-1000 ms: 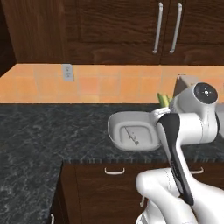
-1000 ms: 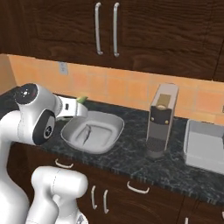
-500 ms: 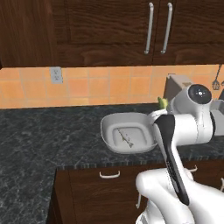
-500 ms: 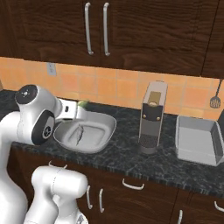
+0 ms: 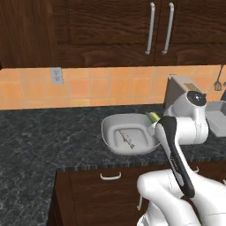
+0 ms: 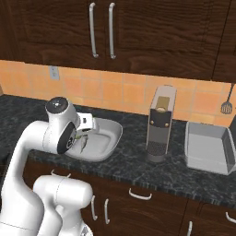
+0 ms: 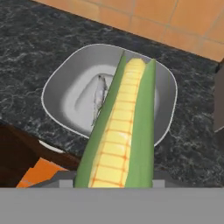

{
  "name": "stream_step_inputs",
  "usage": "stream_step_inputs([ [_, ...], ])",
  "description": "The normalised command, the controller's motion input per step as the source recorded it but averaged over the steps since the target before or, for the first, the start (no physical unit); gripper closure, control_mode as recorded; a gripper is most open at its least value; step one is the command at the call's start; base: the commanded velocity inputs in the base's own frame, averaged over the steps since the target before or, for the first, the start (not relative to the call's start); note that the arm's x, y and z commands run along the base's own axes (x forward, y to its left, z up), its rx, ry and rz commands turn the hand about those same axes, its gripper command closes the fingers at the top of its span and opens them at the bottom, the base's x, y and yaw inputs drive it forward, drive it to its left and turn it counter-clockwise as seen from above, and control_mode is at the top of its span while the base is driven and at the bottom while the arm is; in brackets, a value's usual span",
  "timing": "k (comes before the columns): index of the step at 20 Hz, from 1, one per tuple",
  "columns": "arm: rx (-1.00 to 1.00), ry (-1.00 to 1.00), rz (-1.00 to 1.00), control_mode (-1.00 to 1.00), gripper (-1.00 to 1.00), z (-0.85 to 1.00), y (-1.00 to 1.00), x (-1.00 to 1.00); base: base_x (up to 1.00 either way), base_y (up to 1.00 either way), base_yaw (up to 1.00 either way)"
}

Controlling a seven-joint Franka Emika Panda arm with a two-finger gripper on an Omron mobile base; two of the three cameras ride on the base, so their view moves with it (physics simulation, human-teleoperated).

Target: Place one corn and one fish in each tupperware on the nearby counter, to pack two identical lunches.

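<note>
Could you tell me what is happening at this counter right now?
The robot arm is packing lunches. Its gripper holds a corn cob, jaws closed on it, above the oval tupperware, which already has one fish lying in it. The rectangular tupperware sits further along the counter, past the coffee machine.

Arm (image 5: 174, 145) bent forward; end effector (image 7: 116, 181) clamped on corn (image 7: 120, 135), pointing steeply down.
</note>
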Motion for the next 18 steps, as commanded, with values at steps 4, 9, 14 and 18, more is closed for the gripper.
stream_step_inputs([
  [4,0.0,-0.01,0.31,-1.0,1.0,-0.39,0.0,0.43,0.0,0.0,0.0],
  [9,0.0,0.0,0.02,-1.0,1.0,-0.13,0.0,0.37,0.0,0.0,0.0],
  [14,0.0,0.04,0.0,-1.0,1.0,-0.23,0.0,0.33,0.0,0.0,0.0],
  [18,-0.01,0.06,0.0,-1.0,1.0,-0.39,0.0,0.16,0.0,0.0,0.0],
])
